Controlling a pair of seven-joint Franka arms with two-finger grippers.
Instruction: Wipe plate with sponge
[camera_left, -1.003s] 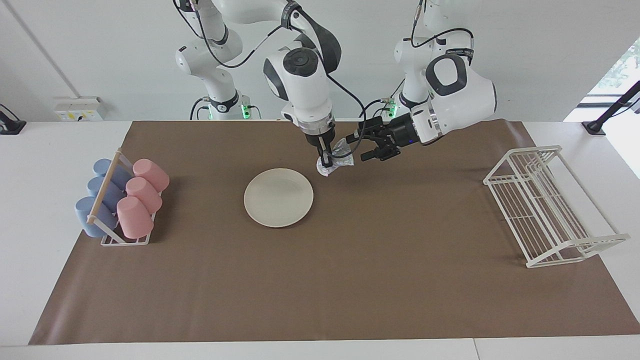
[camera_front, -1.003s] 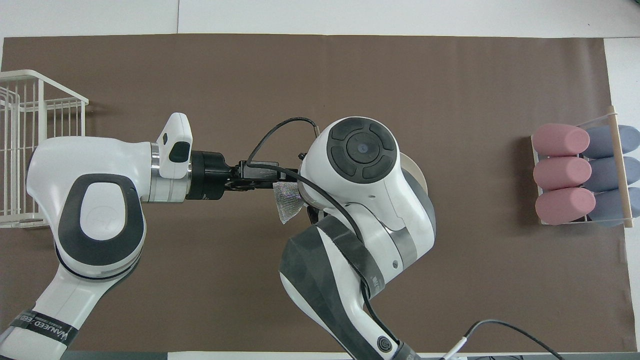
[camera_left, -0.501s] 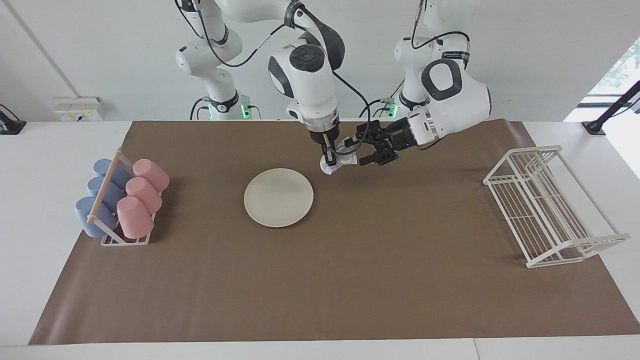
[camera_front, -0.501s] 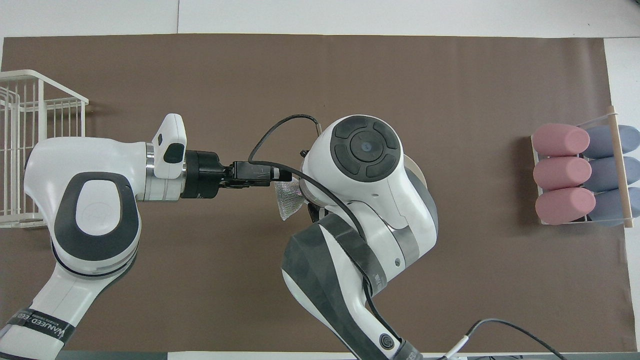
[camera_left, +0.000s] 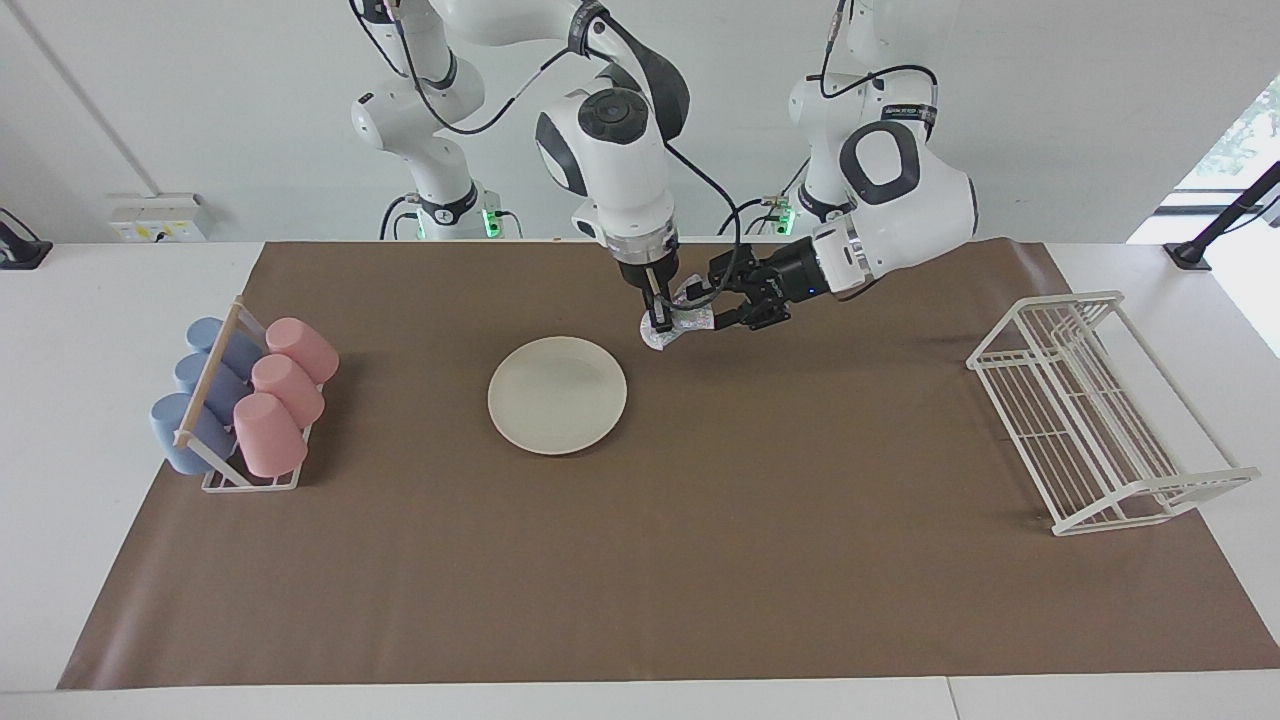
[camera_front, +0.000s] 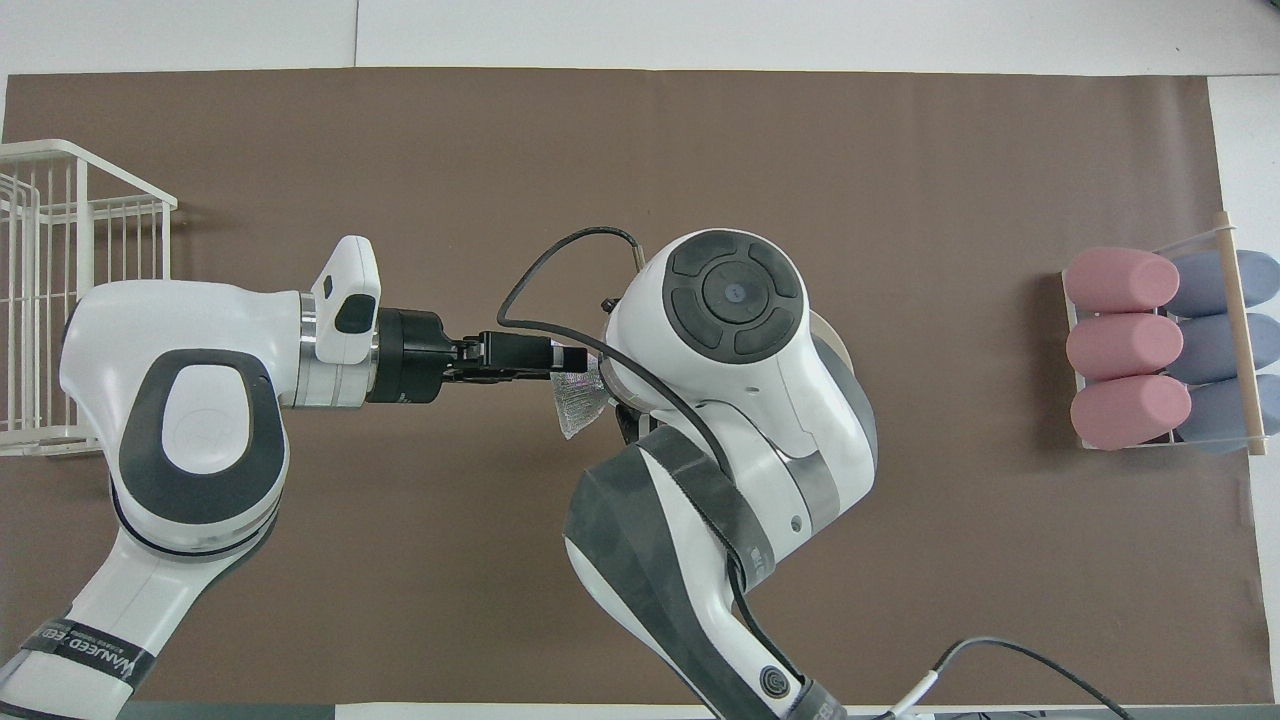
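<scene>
The left gripper (camera_left: 722, 312) has closed in on the sponge (camera_left: 668, 328) that the right gripper (camera_left: 657, 322) pinches near the desk's robot-side edge; whether the left one pinches it, I cannot tell. Confirm one firm grip before wiping the plate (camera_left: 557, 394).

left hand (camera_front: 560, 358) at sponge (camera_front: 580, 410), cups (camera_front: 1125, 345) racked

The 2 grippers are crowding each other over the brown mat (camera_left: 640, 560) beside the plate (camera_left: 557, 395), on the side toward the left arm's end: the right gripper (camera_left: 657, 325) is pinching the sponge (camera_left: 672, 328) from above while the left gripper (camera_left: 722, 312) is closing in on it sideways, leaving no gap between them. The plate itself is lying uncovered. The cup rack (camera_left: 245, 400) and wire rack (camera_left: 1090, 410) are standing well apart at the table's ends.
</scene>
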